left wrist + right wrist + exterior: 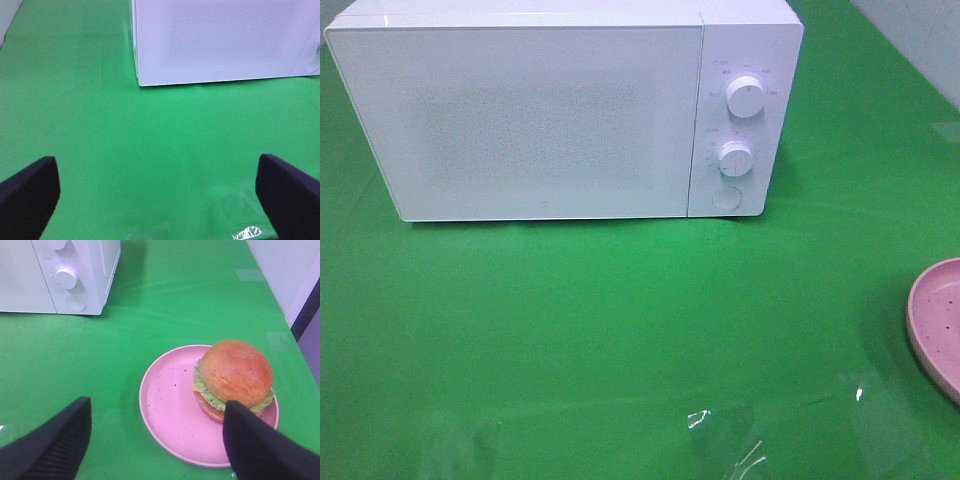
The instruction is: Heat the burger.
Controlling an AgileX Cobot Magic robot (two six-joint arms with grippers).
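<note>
Two risks are showing themselves while the white box-shaped microwave [565, 110] is sitting with its door closed at the back of the green-covered worktop [620, 330]. The round burger with its glossy golden-brown bun [234, 380] is resting off-centre, toward one rim of the pink speckled plate [167, 407], so a squeeze from the right pincer [155, 440], which is hovering wide apart and holding nothing, is likely sliding the bun off its lettuce or tipping the plate. The left pincer [157, 192] is gaping fully and empty, facing the door; pulling there is probably dragging the light oven forward.
</note>
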